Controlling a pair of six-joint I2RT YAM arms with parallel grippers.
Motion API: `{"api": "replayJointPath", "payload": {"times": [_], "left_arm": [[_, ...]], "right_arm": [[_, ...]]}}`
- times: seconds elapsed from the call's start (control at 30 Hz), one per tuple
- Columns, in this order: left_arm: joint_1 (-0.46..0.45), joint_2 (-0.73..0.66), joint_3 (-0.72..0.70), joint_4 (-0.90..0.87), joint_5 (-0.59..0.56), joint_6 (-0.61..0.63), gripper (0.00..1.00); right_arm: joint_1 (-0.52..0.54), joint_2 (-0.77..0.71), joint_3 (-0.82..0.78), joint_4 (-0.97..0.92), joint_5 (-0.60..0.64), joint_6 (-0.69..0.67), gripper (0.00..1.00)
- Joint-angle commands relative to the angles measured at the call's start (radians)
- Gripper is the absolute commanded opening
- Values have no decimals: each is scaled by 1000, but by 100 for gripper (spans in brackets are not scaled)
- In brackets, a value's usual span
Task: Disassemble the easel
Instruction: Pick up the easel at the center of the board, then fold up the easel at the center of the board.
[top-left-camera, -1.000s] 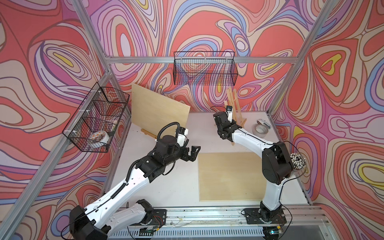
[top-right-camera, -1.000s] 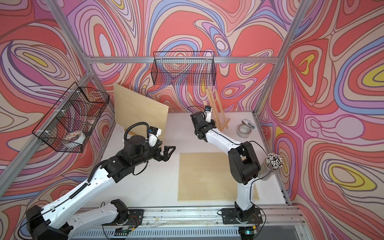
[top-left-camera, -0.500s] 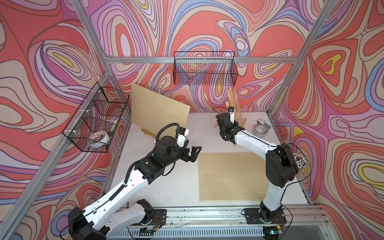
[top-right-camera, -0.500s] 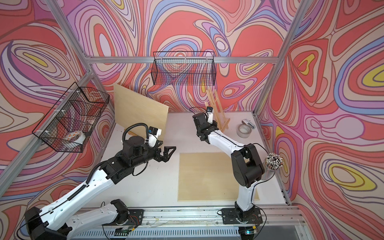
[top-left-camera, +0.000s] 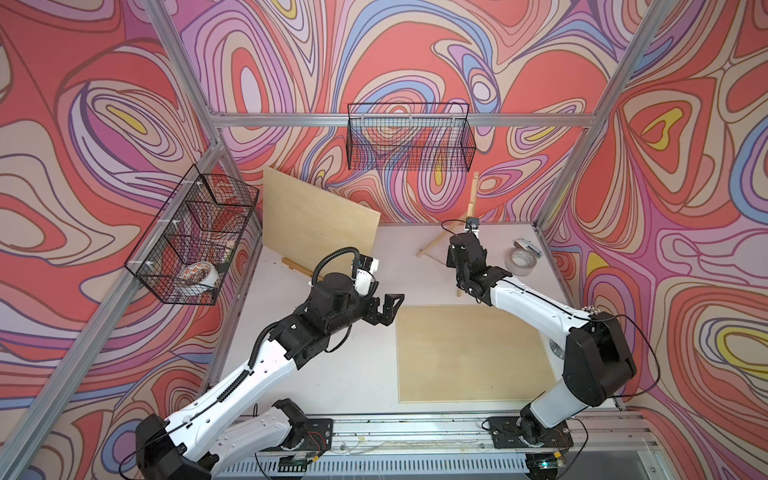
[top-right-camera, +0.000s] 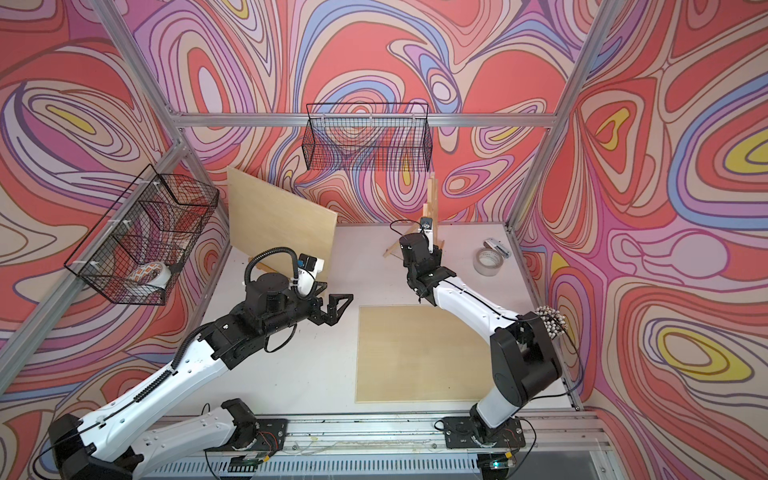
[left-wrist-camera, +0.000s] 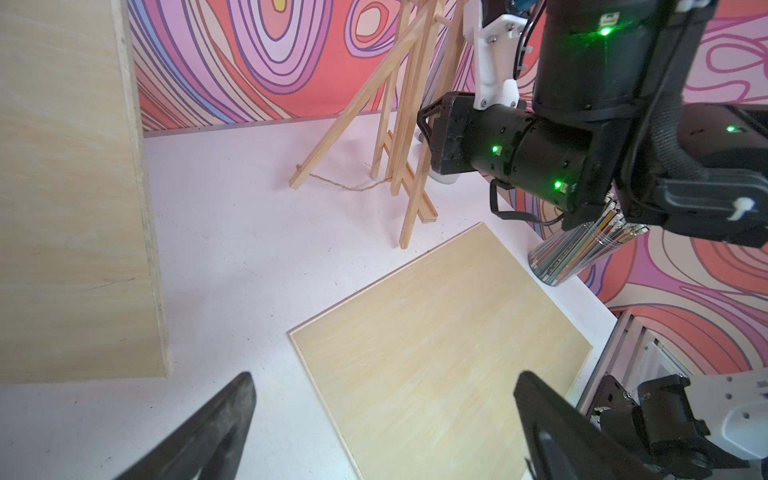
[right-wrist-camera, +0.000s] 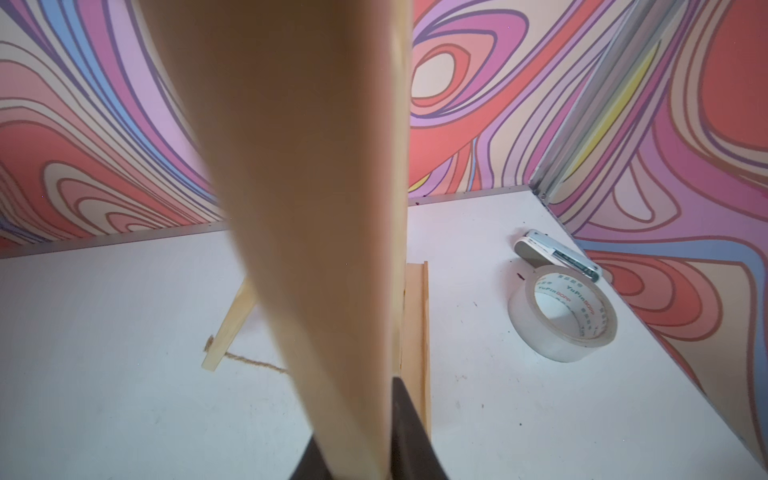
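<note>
The wooden easel (top-left-camera: 473, 193) stands at the back right of the table, near the wall, its rear leg splayed out and tied to the front by a string (left-wrist-camera: 349, 185). My right gripper (right-wrist-camera: 353, 449) is shut on one of the easel's upright front slats (right-wrist-camera: 311, 187), a dark finger on each side of the wood. The left wrist view shows the right gripper (left-wrist-camera: 428, 124) against the easel (left-wrist-camera: 409, 104) from the side. My left gripper (top-left-camera: 388, 307) hangs open over the table's middle, well left of the easel, with nothing between its fingers (left-wrist-camera: 232, 415).
A flat wooden board (top-left-camera: 469, 353) lies at the front right. Another board (top-left-camera: 320, 220) leans at the back left. A tape roll (top-left-camera: 521, 262) and stapler (top-left-camera: 528, 247) sit right of the easel. A cup of sticks (top-right-camera: 550, 322) stands at the right edge. Wire baskets (top-left-camera: 409, 141) (top-left-camera: 195, 241) hang on the walls.
My right gripper has shifted a little to the right and kept its grip on the easel's slat. The left arm has hardly moved and stays open.
</note>
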Motion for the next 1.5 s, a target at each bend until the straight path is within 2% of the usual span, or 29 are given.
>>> {"api": "replayJointPath", "payload": {"times": [0.0, 0.43, 0.5, 0.57, 0.63, 0.7, 0.77, 0.87, 0.97, 1.17, 1.37, 1.47], "left_arm": [[-11, 2, -8, 22, 12, 19, 99], [-47, 100, 74, -43, 47, 26, 93], [-62, 142, 149, -113, 24, -1, 84], [-77, 212, 287, -221, 18, -10, 73], [-95, 286, 438, -336, -44, -11, 66], [-96, 357, 562, -419, -79, -5, 61], [-96, 414, 628, -471, -132, 20, 56], [-97, 418, 568, -424, -188, 42, 52], [-96, 382, 456, -334, -164, 38, 50], [-96, 393, 435, -353, -205, 66, 48], [-97, 364, 407, -325, -238, 78, 46], [-96, 362, 403, -319, -243, 81, 40]], "right_arm": [[-5, -60, -36, 72, -115, -14, 0], [-11, -285, -245, 218, -299, -22, 0], [-10, -336, -301, 272, -329, -14, 0], [-14, -380, -348, 321, -364, -3, 0], [-17, -409, -380, 371, -397, 16, 0], [-22, -420, -402, 418, -443, 43, 0], [-29, -417, -421, 472, -521, 65, 0], [-30, -408, -436, 526, -610, 78, 0], [-34, -409, -454, 570, -655, 83, 0], [-42, -401, -468, 628, -768, 91, 0], [-43, -404, -473, 639, -801, 92, 0], [-44, -412, -487, 638, -806, 94, 0]]}}
